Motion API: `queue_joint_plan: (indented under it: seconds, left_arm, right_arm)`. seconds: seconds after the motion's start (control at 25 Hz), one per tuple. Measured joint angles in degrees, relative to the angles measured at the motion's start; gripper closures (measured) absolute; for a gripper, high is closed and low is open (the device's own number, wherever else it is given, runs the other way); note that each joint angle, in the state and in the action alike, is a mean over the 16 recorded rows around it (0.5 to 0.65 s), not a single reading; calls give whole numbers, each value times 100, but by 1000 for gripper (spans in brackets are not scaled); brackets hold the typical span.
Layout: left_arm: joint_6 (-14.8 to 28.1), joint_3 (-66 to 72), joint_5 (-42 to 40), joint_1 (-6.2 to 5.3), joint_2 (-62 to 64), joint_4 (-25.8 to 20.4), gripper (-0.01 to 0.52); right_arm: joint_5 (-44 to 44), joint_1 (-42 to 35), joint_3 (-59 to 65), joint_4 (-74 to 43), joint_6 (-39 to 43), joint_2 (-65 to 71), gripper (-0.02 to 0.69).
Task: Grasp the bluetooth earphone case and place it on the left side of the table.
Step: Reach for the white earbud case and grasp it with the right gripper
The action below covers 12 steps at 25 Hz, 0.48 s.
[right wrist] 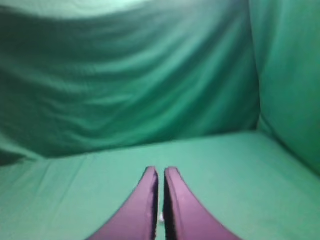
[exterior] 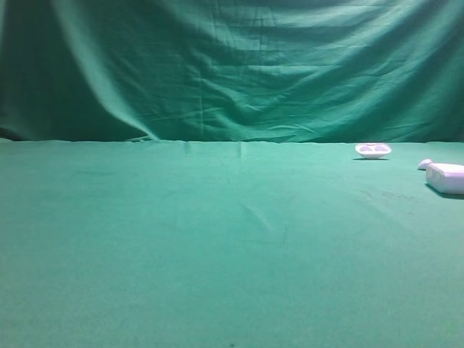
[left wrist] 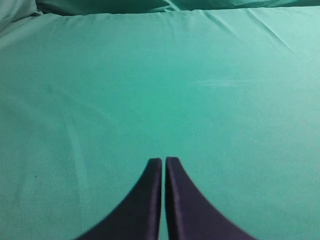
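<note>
Green table [exterior: 217, 246] holds the bluetooth earphone case [exterior: 446, 177] and small white pieces overhead; left claw [left wrist: 164, 161] and right claw [right wrist: 160, 171] pressed together.

White oblong bluetooth earphone case [exterior: 446, 177] lying flat, far right on table [exterior: 217, 246].

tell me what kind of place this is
Probably a staged robot test setup, not a home: green cloth covers the table, a green curtain hangs behind, and only an earphone case and small white pieces lie out.
</note>
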Motion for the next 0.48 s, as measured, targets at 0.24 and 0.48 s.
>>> queue_joint_plan:
  seconds: [0.24, 0.48]
  left_arm:
    - [0, 0, 0, 0, 0, 0, 514]
    - [0, 0, 0, 0, 0, 0, 514]
  right_arm:
    - [1158, 43, -661, 338, -161, 1330, 665]
    - [1724, 317, -1090, 589, -734, 2489, 665]
